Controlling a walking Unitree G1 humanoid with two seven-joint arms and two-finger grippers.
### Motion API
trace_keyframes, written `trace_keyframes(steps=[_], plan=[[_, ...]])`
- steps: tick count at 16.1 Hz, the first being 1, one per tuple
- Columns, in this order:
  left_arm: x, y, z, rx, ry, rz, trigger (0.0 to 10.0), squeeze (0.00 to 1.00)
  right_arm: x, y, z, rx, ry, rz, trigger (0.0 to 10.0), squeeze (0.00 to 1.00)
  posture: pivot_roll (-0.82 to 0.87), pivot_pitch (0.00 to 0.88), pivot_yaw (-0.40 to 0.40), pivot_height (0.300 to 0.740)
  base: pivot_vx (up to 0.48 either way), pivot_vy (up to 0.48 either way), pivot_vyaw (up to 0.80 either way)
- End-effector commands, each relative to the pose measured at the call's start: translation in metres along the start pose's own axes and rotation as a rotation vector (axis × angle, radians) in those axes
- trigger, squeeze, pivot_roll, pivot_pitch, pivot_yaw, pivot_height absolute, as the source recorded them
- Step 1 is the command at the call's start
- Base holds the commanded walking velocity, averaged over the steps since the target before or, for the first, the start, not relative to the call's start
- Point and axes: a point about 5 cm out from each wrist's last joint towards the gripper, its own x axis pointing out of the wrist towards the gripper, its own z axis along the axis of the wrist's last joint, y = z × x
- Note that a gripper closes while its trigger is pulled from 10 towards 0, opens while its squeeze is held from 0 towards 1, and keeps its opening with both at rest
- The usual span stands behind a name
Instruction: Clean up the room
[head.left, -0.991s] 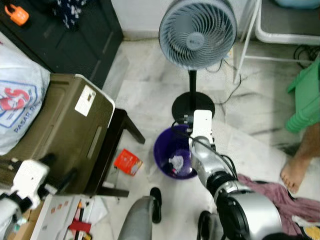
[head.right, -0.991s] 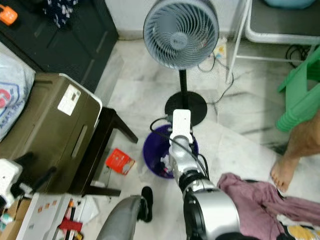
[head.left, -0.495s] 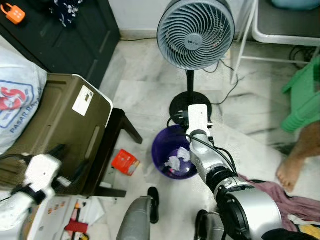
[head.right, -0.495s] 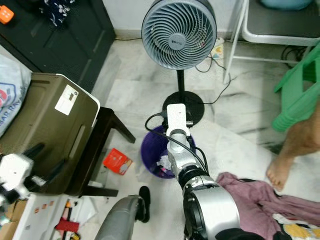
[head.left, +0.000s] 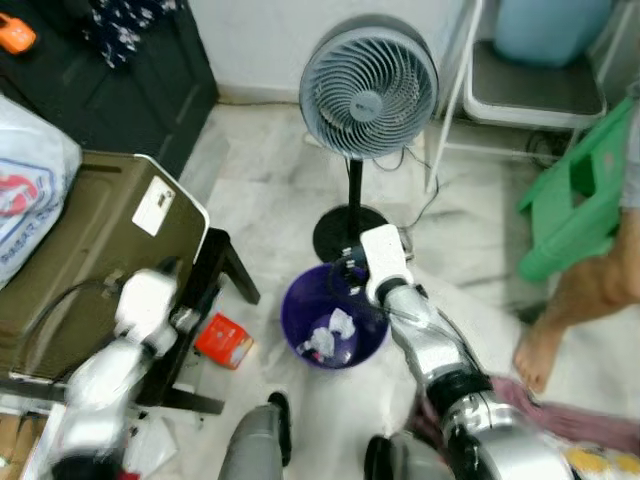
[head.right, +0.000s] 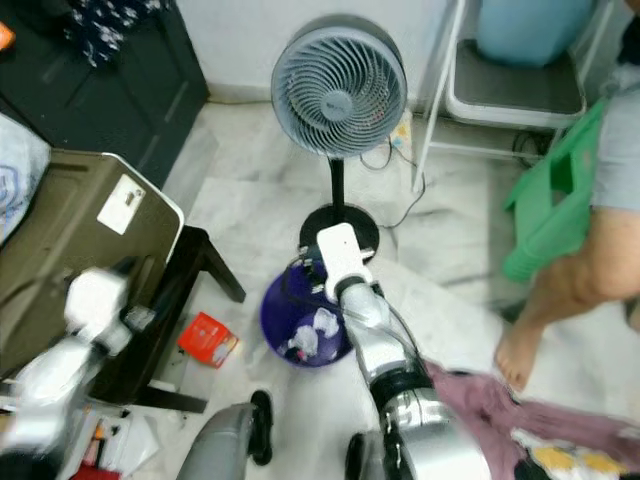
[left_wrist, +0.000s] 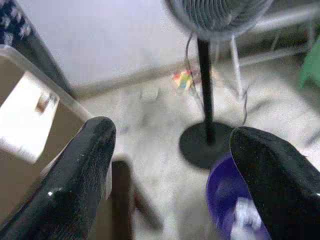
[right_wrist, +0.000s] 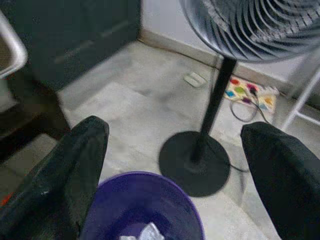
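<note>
A purple bin (head.left: 333, 325) stands on the marble floor with crumpled white paper (head.left: 325, 335) inside. My right arm's white wrist (head.left: 380, 262) hangs over the bin's far rim. In the right wrist view my right gripper (right_wrist: 172, 131) is open and empty, the bin (right_wrist: 140, 210) just below its fingers (right_wrist: 75, 165). A red packet (head.left: 224, 341) lies on the floor left of the bin. My left arm (head.left: 140, 300) is raised beside the olive box, blurred. My left gripper (left_wrist: 170, 136) is open and empty, facing the fan's pole and the bin (left_wrist: 230, 200).
A standing fan (head.left: 368, 85) has its round base (head.left: 350, 225) right behind the bin. An olive box (head.left: 90, 250) sits on a black stool (head.left: 222, 280) at left. A person's bare foot (head.left: 535, 355), a green stool (head.left: 575, 200) and maroon cloth (head.left: 570, 420) are at right.
The camera has tilted up and shifted. My left arm moved beside the olive box. My right gripper stays over the bin. The person's leg came nearer.
</note>
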Motion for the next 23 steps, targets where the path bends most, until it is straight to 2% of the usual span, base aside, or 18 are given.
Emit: trace_keyframes(steps=[1,3,4,5,6,7,9,10,13,14,16,17,19,21,23], plan=[[0.005,-0.009,-0.001,0.006,0.002,0.003,10.0,0.0,-0.003,0.002,0.007,0.025,-0.018,0.014,10.0,1.0,0.08,0.037,0.043,0.74,0.0,0.0,0.0],[0.019,-0.018,0.014,0.013,-0.054,0.076,10.0,0.0,-0.02,0.002,0.008,0.134,-0.038,-0.02,10.0,1.0,0.05,0.005,0.044,0.74,0.0,0.0,0.0],[0.026,-0.018,0.019,0.023,-0.069,0.117,10.0,0.0,-0.026,-0.005,0.012,0.134,-0.067,-0.055,10.0,1.0,0.03,0.0,0.046,0.74,0.0,0.0,0.0],[0.034,-0.017,0.024,0.004,-0.083,0.153,10.0,0.0,-0.035,-0.019,0.021,0.088,-0.127,-0.115,10.0,1.0,0.01,0.0,0.047,0.74,0.0,0.0,0.0],[0.041,-0.021,0.034,-0.007,-0.109,0.182,10.0,0.0,-0.044,-0.032,0.028,0.133,-0.17,-0.182,10.0,0.73,0.0,0.0,0.047,0.74,0.0,0.0,0.0],[0.045,-0.034,0.053,-0.006,-0.152,0.179,10.0,0.0,-0.049,-0.039,0.027,0.175,-0.155,-0.217,10.0,0.0,-0.02,0.0,0.048,0.74,0.0,0.0,0.0],[0.047,-0.041,0.072,-0.021,-0.191,0.198,10.0,0.0,-0.056,-0.048,0.026,0.203,-0.142,-0.264,10.0,0.0,-0.03,0.0,0.052,0.74,0.0,0.0,0.0],[0.046,-0.042,0.077,-0.037,-0.195,0.222,10.0,0.0,-0.067,-0.054,0.028,0.192,-0.15,-0.258,10.0,0.0,-0.04,0.0,0.054,0.74,0.0,0.0,0.0],[0.035,-0.045,0.075,-0.039,-0.181,0.216,10.0,0.0,-0.08,-0.064,0.027,0.163,-0.135,-0.282,10.0,0.0,-0.03,0.0,0.06,0.74,0.0,0.0,0.0],[0.028,-0.047,0.074,-0.004,-0.178,0.188,10.0,0.0,-0.082,-0.064,0.027,0.158,-0.127,-0.294,10.0,0.0,-0.04,0.0,0.064,0.74,0.0,0.0,0.0],[0.016,-0.047,0.065,0.004,-0.124,0.151,10.0,0.0,-0.081,-0.062,0.032,0.215,-0.123,-0.314,10.0,0.0,-0.04,0.0,0.062,0.74,0.0,0.0,0.0],[0.014,-0.047,0.062,0.005,-0.112,0.147,10.0,0.0,-0.081,-0.06,0.034,0.213,-0.126,-0.312,10.0,0.0,-0.03,0.0,0.059,0.74,0.0,0.0,0.0],[0.014,-0.046,0.065,-0.035,-0.107,0.17,10.0,0.0,-0.087,-0.056,0.029,0.246,-0.116,-0.354,10.0,0.0,-0.02,0.0,0.051,0.74,0.0,0.0,0.0],[0.015,-0.049,0.064,-0.044,-0.097,0.149,10.0,0.0,-0.086,-0.048,0.026,0.21,-0.101,-0.33,10.0,0.0,-0.02,0.0,0.051,0.74,0.0,0.0,0.0],[0.018,-0.049,0.067,-0.051,-0.104,0.159,10.0,0.0,-0.081,-0.046,0.029,0.158,-0.103,-0.296,10.0,0.0,-0.03,0.0,0.048,0.74,0.0,0.0,0.8]])
